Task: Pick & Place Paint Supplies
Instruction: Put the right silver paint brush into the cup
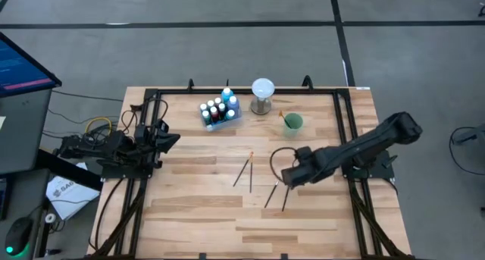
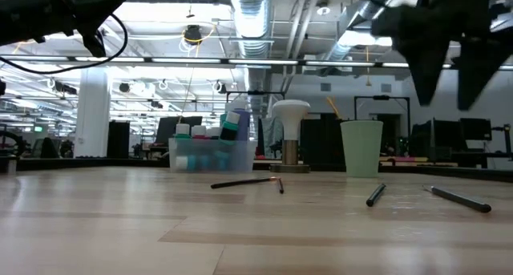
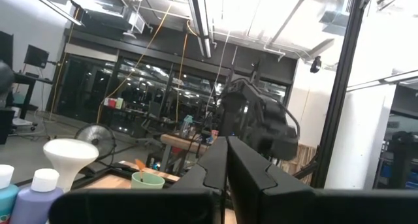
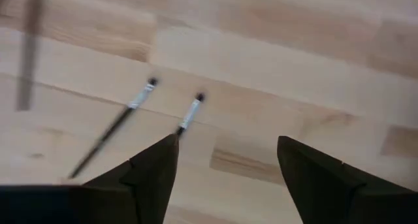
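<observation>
Table (image 1: 197, 214): pale wood planks.
Right gripper (image 4: 225, 165): above the table's middle, jaws wide apart, empty, over two brushes (image 4: 188, 115).
Left gripper (image 1: 170, 139): at the table's left edge, jaws closed, empty.
Bin of bottles (image 1: 219, 111): white caps, table's far side.
Green cup (image 1: 292, 123): one brush inside.
Loose brushes (image 1: 242, 171): four thin dark sticks mid-table.

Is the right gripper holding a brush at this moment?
No. In the right wrist view the right gripper is open and empty above the table, with two brushes lying loose on the wood below it.

Brush (image 4: 186, 118) partly hidden behind right hand (image 4: 228, 178) finger; blurred brush (image 4: 27, 48) cut off at edge.
</observation>
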Robot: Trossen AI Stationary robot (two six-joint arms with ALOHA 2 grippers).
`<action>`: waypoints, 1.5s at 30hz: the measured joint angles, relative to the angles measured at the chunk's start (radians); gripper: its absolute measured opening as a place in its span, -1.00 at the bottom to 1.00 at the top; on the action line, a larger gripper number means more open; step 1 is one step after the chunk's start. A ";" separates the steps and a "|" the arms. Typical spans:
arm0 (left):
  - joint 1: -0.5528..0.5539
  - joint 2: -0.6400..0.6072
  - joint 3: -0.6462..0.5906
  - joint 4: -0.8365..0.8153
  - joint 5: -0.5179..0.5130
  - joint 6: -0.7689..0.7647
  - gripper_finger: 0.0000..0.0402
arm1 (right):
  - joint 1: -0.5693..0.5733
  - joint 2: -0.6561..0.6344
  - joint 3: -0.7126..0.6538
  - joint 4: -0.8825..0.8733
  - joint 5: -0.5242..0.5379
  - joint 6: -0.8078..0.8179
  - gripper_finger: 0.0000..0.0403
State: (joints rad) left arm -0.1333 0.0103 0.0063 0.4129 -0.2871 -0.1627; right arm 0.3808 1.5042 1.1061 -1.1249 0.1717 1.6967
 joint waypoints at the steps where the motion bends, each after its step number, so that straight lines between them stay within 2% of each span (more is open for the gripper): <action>1: 0.000 0.000 0.000 0.000 0.000 0.000 -0.97 | 0.002 0.023 0.000 -0.001 -0.014 0.011 0.27; 5: 0.000 0.000 0.000 0.000 0.000 0.000 -0.97 | -0.013 0.098 0.000 0.021 -0.021 0.015 0.28; 9: 0.000 0.000 0.000 0.000 0.000 0.000 -0.97 | -0.068 0.151 -0.003 0.033 -0.037 -0.052 0.28; 15: 0.000 0.000 0.000 0.000 0.000 0.000 -0.97 | -0.140 0.160 -0.088 0.196 -0.072 -0.109 0.28; 23: 0.000 0.000 0.000 0.000 0.000 0.000 -0.97 | -0.118 0.153 -0.198 0.364 -0.124 -0.034 0.28; 32: 0.000 0.001 0.000 0.001 0.000 0.000 -0.97 | -0.112 0.252 -0.183 0.389 -0.138 0.007 0.24; 35: 0.000 0.006 0.000 0.003 0.000 0.000 -0.97 | -0.112 0.259 -0.177 0.388 -0.138 0.019 0.11; 42: 0.000 0.018 0.000 0.007 0.000 0.000 -0.97 | -0.112 0.253 -0.178 0.382 -0.142 0.004 -0.51; 45: 0.000 0.027 0.000 0.008 0.000 0.000 -0.97 | -0.112 0.256 -0.178 0.382 -0.142 0.002 -0.70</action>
State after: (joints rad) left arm -0.1333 0.0373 0.0059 0.4210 -0.2871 -0.1627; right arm 0.2687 1.7598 0.9283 -0.7424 0.0301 1.6984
